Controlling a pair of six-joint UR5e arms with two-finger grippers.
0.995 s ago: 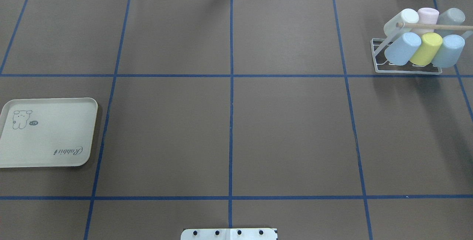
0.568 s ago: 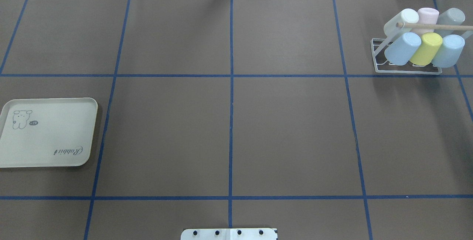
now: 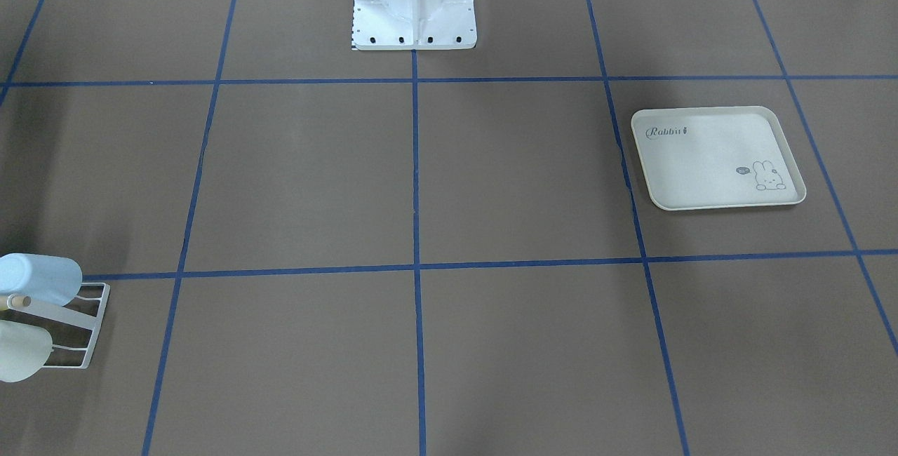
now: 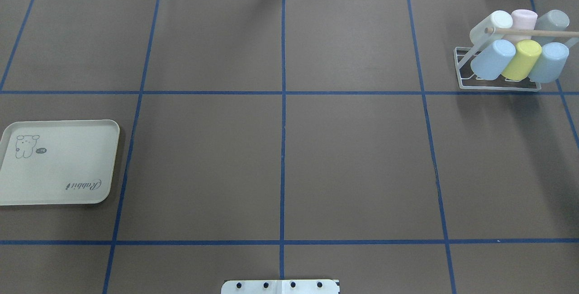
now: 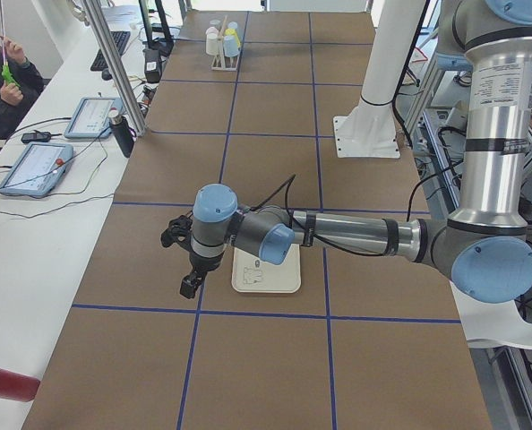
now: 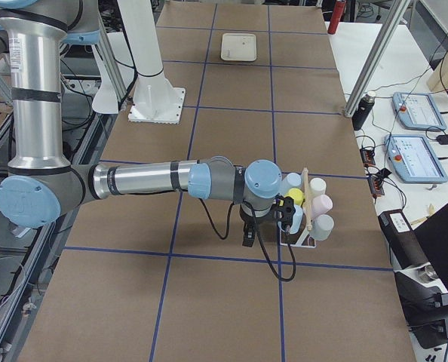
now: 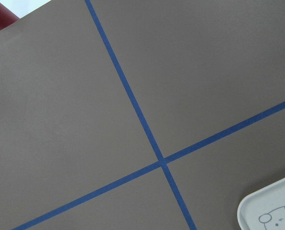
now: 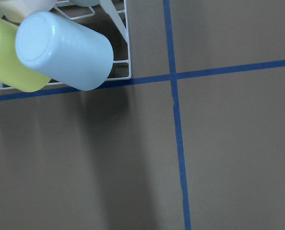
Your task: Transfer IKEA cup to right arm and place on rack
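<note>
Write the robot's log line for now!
cups: six on rack | left pincer: near tray | right pincer: near rack | grips: unclear

White rack point(image 4: 497, 88); pale blue cup point(image 8: 65, 50); cream rabbit-print tray point(image 4: 68, 163).

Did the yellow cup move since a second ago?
No. The yellow cup sits in the same spot on the rack, just beyond the blue tape line, exactly as before.
</note>
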